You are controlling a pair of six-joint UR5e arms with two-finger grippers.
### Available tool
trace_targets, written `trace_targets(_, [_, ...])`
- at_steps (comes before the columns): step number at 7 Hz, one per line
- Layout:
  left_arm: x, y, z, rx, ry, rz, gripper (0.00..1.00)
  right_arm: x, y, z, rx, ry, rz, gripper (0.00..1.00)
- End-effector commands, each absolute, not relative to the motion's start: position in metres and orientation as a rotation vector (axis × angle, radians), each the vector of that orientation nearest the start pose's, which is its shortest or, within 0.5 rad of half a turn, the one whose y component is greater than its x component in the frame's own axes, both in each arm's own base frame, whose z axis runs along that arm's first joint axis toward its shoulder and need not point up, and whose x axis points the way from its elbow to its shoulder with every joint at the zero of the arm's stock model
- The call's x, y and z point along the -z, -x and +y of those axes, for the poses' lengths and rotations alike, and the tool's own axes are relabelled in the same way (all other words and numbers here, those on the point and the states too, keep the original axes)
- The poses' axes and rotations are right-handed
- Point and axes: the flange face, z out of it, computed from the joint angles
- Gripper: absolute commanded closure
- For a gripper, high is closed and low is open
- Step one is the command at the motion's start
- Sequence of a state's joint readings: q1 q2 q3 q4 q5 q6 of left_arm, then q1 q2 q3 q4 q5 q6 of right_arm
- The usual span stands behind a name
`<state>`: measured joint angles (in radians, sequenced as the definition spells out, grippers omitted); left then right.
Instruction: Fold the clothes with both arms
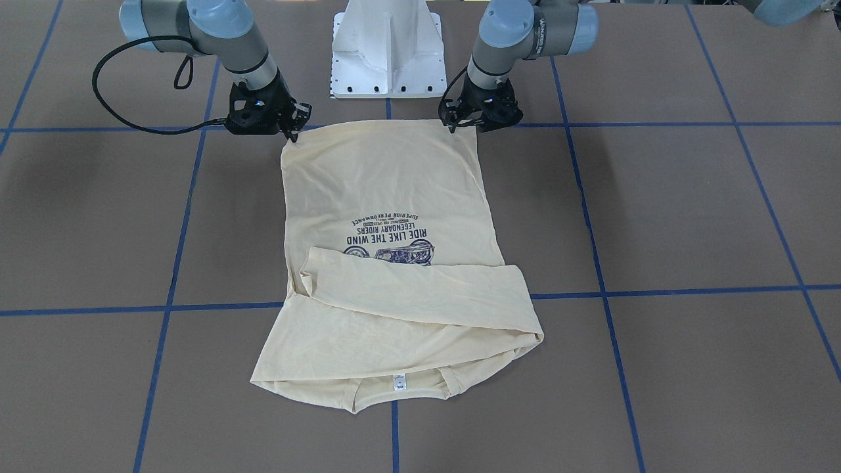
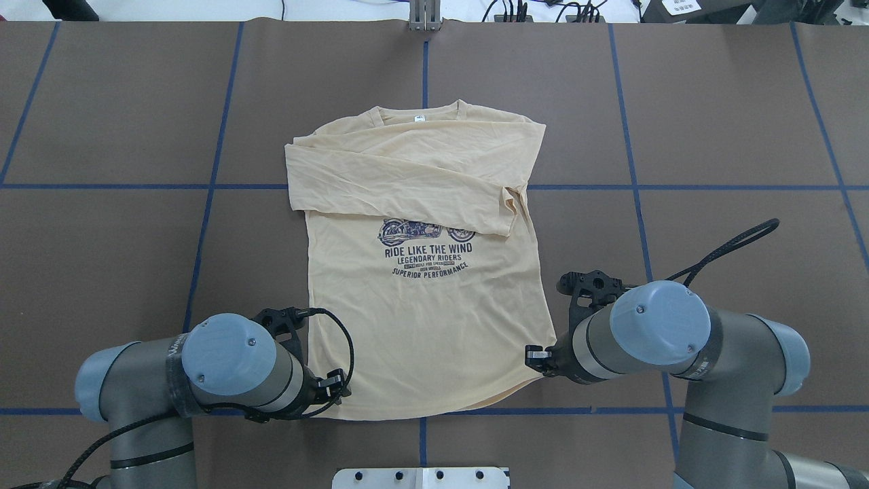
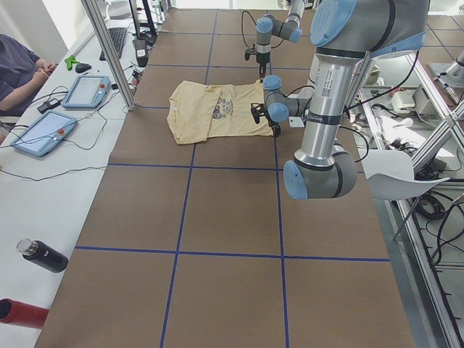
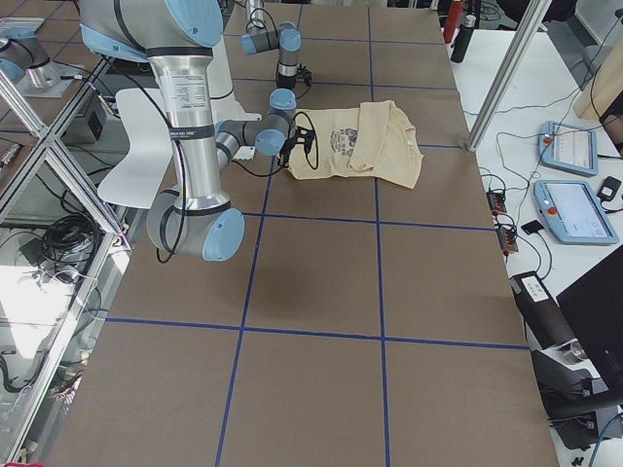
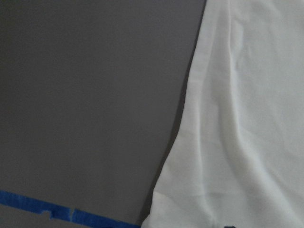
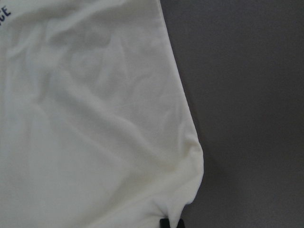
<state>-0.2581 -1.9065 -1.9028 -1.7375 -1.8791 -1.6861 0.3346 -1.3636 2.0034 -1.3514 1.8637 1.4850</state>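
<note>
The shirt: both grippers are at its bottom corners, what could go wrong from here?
1. The left gripper and right gripper sit at the very corners of the shirt; cloth may slip from one, skewing the fold.
2. The folded sleeve lies loose across the chest and might shift.

Long-sleeved shirt dyed pale cream-yellow, motorcycle print and lettering inked navy, neck label white, table covered brown, gridded with blue tape lines, arms finished grey, joint caps light blue, base pedestal white.

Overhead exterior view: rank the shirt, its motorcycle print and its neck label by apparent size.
1. shirt, largest by far
2. motorcycle print, its top edge covered by the folded sleeve
3. neck label, tiny
</note>
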Motion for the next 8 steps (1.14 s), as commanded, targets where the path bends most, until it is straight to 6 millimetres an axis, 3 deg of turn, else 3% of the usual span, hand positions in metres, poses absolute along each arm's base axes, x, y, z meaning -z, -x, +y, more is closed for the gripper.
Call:
trace_targets(1, [-0.31,-0.542,-0.249,0.221,0.231,0.847,0.48,-0.331,0.475,-0.276,-0.107,0.09,-0.891,1.0])
trace_targets(5, [-0.303,-0.54,-0.248,0.214,0.233,0.861,0.96,-0.331,0.473,-0.277,-0.109,0.092,-0.892,1.0])
trace_targets(8, [-0.294,-0.531,-0.25,0.217,0.227,0.881,1.0,-0.332,0.473,-0.277,-0.108,0.095,-0.891,1.0])
